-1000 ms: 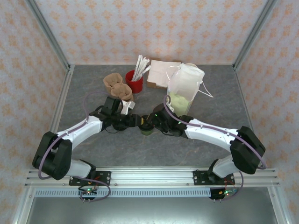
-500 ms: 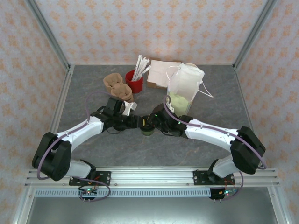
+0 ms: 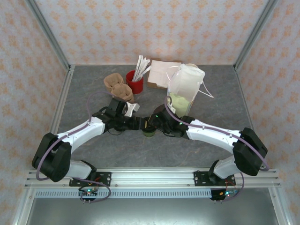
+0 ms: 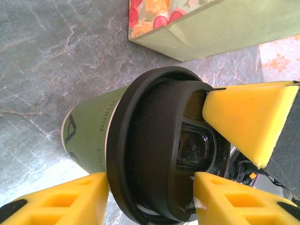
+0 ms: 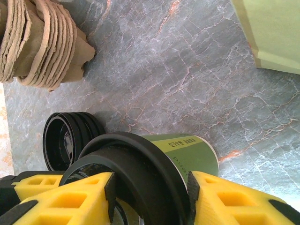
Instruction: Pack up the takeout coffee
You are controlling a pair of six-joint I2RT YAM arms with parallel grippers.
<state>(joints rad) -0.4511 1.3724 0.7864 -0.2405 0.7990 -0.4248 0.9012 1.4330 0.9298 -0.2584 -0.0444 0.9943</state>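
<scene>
Table [image 3: 122,152]: grey, marbled.
Bag [image 3: 183,89]: stands upright behind and to the right of the cup, near it but apart.
Cup [image 4: 89,133]: upright on the table at mid-field, long axis vertical, lid [image 4: 154,140] fitted, set between both grippers.
Right gripper [image 5: 147,190]: pads part open at the lid, one over its top and one by its rim, not clamped on the cup.
Left gripper [image 4: 150,197]: pads flank the lid from the opposite side; whether they bear on it cannot be told.
Judgement: the right arm is nearer the bag, so the carry would run up, back and rightward, with the cup kept vertical.
</scene>
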